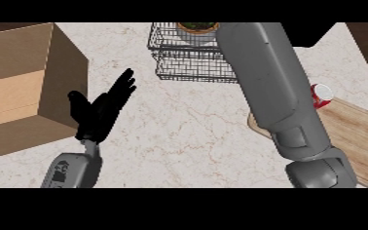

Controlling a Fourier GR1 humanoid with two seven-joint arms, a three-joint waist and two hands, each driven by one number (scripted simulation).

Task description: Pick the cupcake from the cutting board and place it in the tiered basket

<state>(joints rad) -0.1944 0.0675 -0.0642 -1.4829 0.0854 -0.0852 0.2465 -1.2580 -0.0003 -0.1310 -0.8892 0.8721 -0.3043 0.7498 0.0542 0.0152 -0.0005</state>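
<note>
A potted plant, with a dark green top and a brown rim, sits in the top tier of the black wire tiered basket (188, 61) at the back of the counter. My right forearm (273, 87) rises from the lower right, crosses the wooden cutting board (348, 126) and ends at the picture's top beside the potted plant. The right hand itself does not show. My left hand (101, 109) rests open at the left, fingers up, holding nothing.
A red can with a white top (322, 94) stands on the cutting board's far corner, close to my right forearm. A large brown box (32, 85) fills the left side. A dark shape (316, 34) lies at the back right.
</note>
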